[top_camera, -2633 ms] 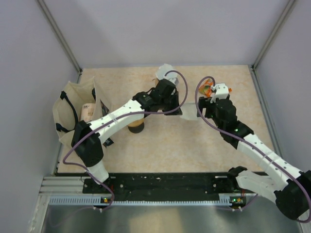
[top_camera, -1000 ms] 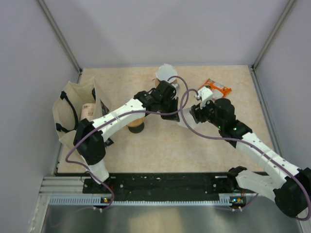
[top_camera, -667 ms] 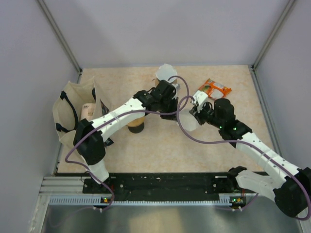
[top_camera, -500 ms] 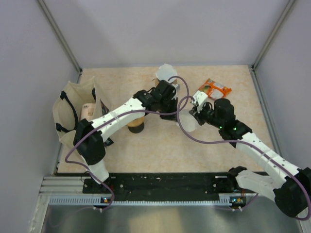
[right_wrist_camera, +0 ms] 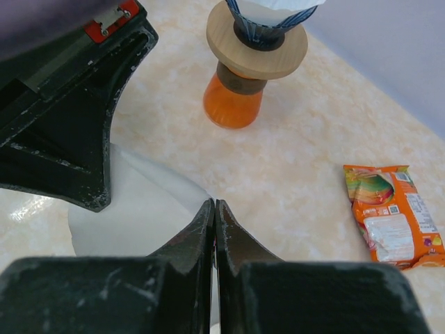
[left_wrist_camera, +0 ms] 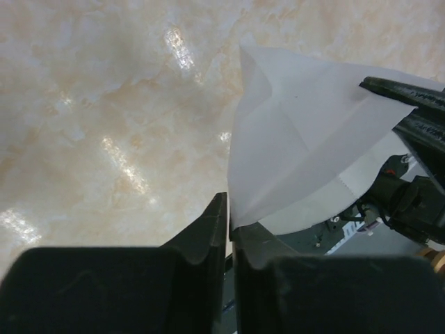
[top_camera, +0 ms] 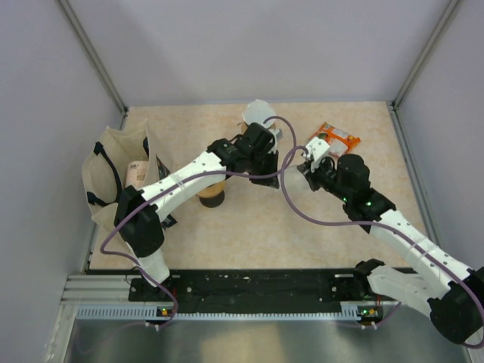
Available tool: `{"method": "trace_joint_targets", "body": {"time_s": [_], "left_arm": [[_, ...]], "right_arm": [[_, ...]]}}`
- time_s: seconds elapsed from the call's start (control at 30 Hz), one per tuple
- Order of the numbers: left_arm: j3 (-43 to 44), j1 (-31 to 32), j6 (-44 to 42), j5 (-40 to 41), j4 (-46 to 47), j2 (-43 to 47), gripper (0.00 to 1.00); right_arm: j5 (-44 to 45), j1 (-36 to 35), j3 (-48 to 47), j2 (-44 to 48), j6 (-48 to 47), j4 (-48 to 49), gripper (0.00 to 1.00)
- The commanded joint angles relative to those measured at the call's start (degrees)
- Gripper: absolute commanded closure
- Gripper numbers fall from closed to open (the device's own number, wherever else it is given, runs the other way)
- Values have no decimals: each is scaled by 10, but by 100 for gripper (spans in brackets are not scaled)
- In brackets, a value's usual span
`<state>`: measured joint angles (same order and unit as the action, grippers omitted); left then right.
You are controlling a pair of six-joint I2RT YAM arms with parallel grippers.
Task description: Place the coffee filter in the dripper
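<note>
- Beige marbled desk (top_camera: pixel 249 227), boxed in by pale lilac wall panels (top_camera: pixel 249 53).
- Change: a few seconds ago the right end effector (right_wrist_camera: pixel 213 206) hung over the orange foil snack packet (right_wrist_camera: pixel 389 216). It has since swung in and is now clenched on the edge of the white paper coffee filter (left_wrist_camera: pixel 306 139).
- Left end effector (left_wrist_camera: pixel 229 212) is clamped on the filter's bottom corner, so both arms hold it mid-desk. It is clear of the surface.
- Reads as a handover or cone-opening step. Placement not begun.
- Blue-wire cone dripper (right_wrist_camera: pixel 259 28), on a wooden collar over an orange glass base, stands just beyond the filter near the back wall.
- Room: bare desk toward the arm bases, packet near on the right, beige cloth tote bag (top_camera: pixel 113 170) well apart at the left edge.
</note>
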<state>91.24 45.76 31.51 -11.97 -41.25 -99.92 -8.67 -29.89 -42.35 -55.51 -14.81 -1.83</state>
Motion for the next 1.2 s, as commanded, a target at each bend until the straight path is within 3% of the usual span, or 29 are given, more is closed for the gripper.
{"method": "trace_joint_targets", "body": {"time_s": [0.0,0.23,0.33,0.4,0.53,0.73,1.0,1.1,1.17], "left_arm": [[22,-3,-17,19,-26,5,81],[13,-3,-9,52,-11,29,69],[-2,-4,-4,56,11,42,79],[-5,-3,-3,56,15,46,90],[-10,-4,-2,61,10,56,100],[-25,-4,0,79,0,75,100],[-18,-4,-4,92,-23,75,100],[-12,-4,-3,99,-28,75,100],[-3,-4,-2,111,-40,70,100]], "right_arm": [[-8,-1,-9,7,21,3,100],[-56,-3,-19,17,107,-3,100],[-103,-3,-19,23,141,-2,100],[-128,-2,-16,28,163,7,100],[-109,-2,-13,36,186,9,100],[-41,-2,-12,46,195,-2,100],[-44,-2,-22,49,191,-14,100],[-52,-2,-19,54,199,8,80],[-75,-2,-16,64,198,29,58]]}}
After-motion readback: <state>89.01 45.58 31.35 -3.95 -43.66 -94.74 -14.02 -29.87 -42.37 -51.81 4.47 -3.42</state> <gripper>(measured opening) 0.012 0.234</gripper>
